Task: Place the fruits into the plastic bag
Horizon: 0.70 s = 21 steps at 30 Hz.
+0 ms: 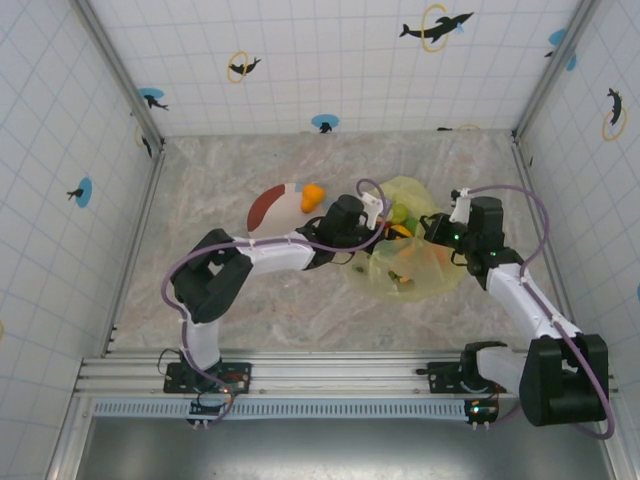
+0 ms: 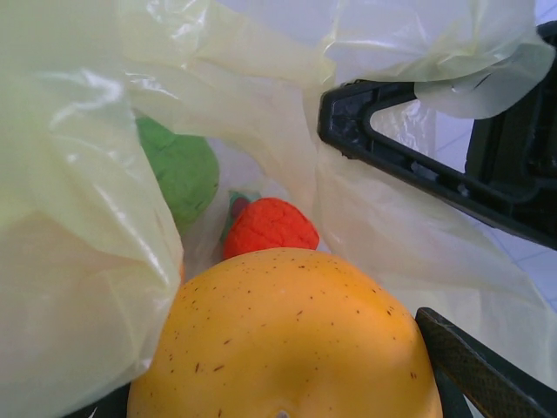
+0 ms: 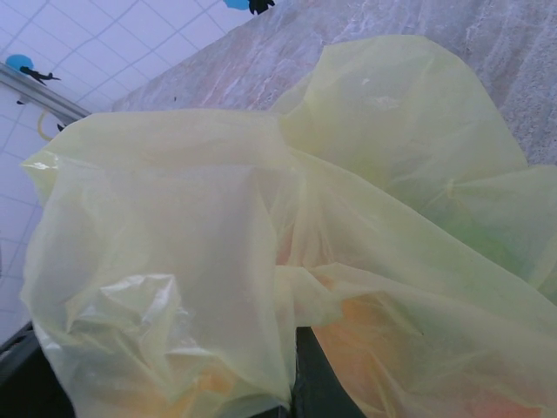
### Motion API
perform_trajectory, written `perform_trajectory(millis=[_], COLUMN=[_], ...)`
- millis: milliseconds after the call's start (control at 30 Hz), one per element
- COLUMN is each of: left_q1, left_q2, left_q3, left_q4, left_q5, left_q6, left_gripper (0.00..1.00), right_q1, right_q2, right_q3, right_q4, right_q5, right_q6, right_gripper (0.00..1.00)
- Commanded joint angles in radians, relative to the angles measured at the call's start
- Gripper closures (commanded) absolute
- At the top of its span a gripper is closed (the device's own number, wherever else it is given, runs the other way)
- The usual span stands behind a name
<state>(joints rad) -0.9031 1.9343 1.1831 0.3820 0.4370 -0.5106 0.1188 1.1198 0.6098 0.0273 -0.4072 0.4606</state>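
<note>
Inside plastic bag (image 2: 78, 218): green fruit (image 2: 178, 170) (red fruit (image 2: 270, 226) beside).

One plastic bag (image 1: 412, 240) is lying on the surface. One orange fruit (image 1: 313, 196) is sitting on one plate (image 1: 272, 208). Inside the bag, three fruits are showing: yellow-orange (image 2: 287, 340), red (image 2: 270, 225), green (image 2: 181, 170).

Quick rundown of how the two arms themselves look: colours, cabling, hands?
Both arms match: white link shells between chunky black joint housings, black bases bolted to an aluminium rail. A lilac cable loops along the left arm and the right arm. Small green lights glow near the right wrist and at the bases. The left hand has a white mount at the wrist; its fingers are black, angular open frames.
</note>
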Motion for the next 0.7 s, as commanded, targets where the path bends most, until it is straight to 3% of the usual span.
perform_trajectory(millis=[0, 300, 667], left_q1=[-0.014, -0.037, -0.037], left_q2=[0.051, 0.139, 0.122], left_q3=[0.031, 0.101, 0.118], left_q4=[0.094, 0.107, 0.063], left_q5=[0.012, 0.003, -0.023], left_q6=[-0.068, -0.093, -0.039], left_gripper=[0.28, 0.24, 0.14], right_q1=[0.007, 0.007, 0.004], right_q2=[-0.021, -0.026, -0.018], right_q3=[0.027, 0.021, 0.014], right_q4=[0.039, 0.037, 0.040], right_q5=[-0.019, -0.005, -0.006], right_q6=[0.024, 0.018, 0.015], right_gripper=[1.00, 1.00, 1.00])
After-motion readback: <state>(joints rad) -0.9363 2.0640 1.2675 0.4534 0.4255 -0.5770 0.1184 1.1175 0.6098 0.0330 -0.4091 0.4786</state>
